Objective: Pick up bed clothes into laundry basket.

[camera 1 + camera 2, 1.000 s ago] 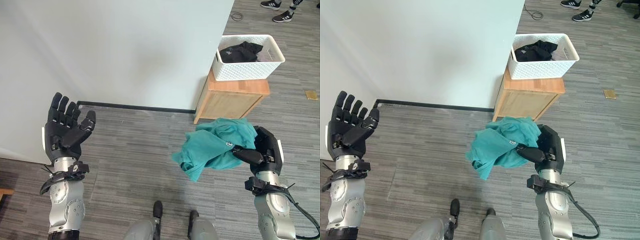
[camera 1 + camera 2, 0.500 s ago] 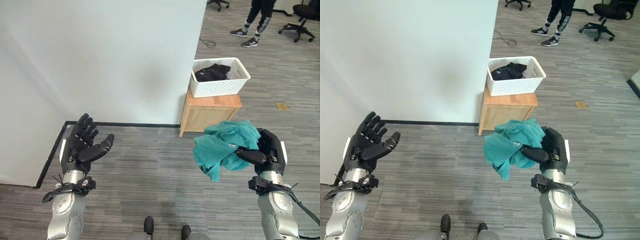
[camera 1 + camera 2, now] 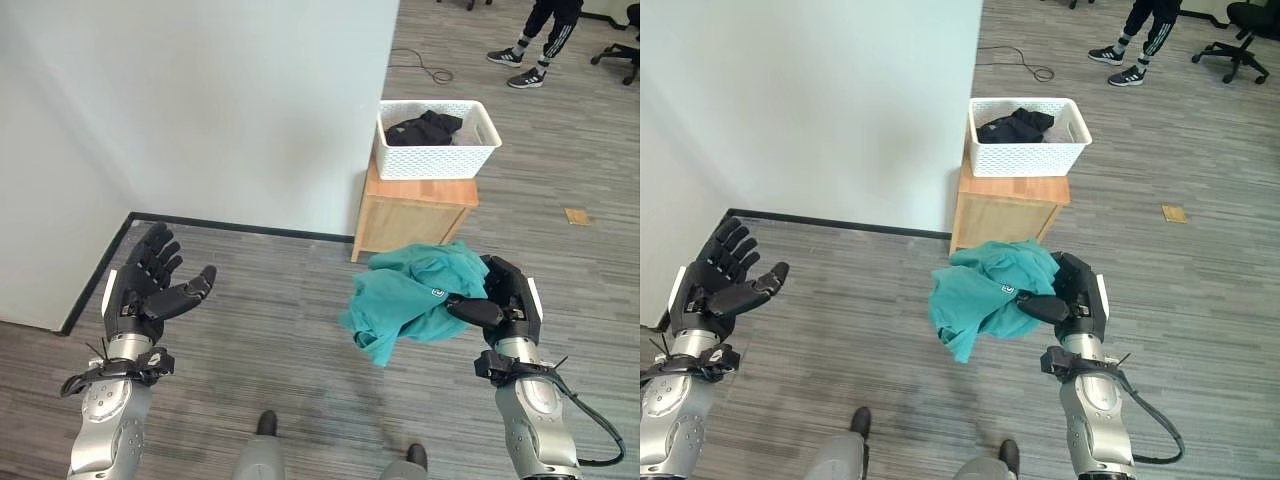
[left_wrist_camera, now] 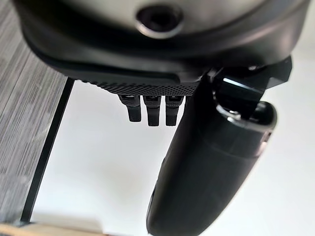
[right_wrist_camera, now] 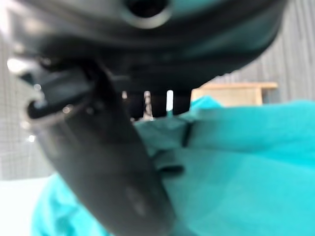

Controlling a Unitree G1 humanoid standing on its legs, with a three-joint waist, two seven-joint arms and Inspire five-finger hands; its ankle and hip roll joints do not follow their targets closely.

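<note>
The teal shirt (image 3: 415,300) hangs bunched in the right hand (image 3: 505,300), fingers curled round it, well short of the basket (image 3: 438,140); the dangling hem could slip free or snag the basket's rim, while the left hand (image 3: 150,290) hovers spread and empty

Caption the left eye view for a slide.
Right hand carries a teal garment toward the white basket; left hand open.

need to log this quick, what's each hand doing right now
Left hand: open, fingers spread, holding nothing.
Right hand: shut on the crumpled teal cloth garment, held up above the floor.
</note>
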